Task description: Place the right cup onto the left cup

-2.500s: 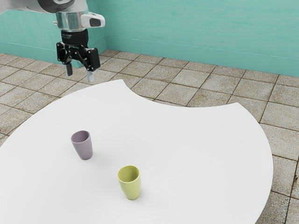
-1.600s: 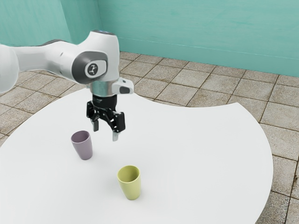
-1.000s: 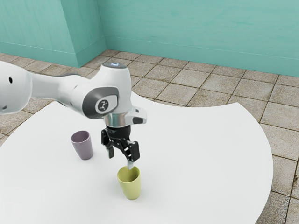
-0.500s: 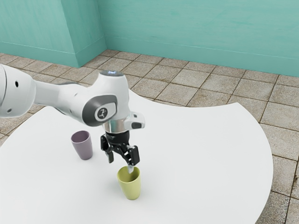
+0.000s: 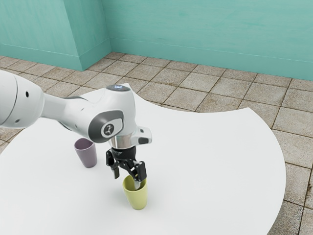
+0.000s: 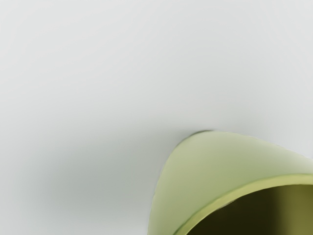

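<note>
White, our arm [image 5: 68,111] reaches over the bench [image 5: 210,161], claw [image 5: 126,181] pointing down, wide open, gripping nothing; one finger inside the upright yellow-green cup [image 5: 138,199], the other outside.

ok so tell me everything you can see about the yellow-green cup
The yellow-green cup is smooth, perhaps plastic or ceramic, tapering from a round open mouth to a narrower base, no handle in sight. It stands upright on the white table. My open gripper is at its rim, one finger into the mouth, the other outside; whether either touches it, I can't tell.
</note>
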`<control>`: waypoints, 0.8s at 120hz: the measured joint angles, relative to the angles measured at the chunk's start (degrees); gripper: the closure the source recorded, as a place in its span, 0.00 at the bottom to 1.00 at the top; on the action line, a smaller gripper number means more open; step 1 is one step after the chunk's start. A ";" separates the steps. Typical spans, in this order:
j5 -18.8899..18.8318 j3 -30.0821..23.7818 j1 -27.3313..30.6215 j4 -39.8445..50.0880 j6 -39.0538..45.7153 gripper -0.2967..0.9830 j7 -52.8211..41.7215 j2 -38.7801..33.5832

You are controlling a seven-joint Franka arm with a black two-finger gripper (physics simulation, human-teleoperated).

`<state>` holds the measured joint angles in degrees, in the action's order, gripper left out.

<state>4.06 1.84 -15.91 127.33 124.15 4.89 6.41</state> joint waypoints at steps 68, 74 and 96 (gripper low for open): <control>0.96 0.00 0.01 -0.12 1.27 0.80 0.23 0.90; 0.94 0.00 0.00 -0.12 1.29 0.81 0.26 0.91; 0.80 0.00 -0.01 -0.19 1.33 0.83 0.42 0.88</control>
<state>4.86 1.85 -15.92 127.14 125.48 5.31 7.29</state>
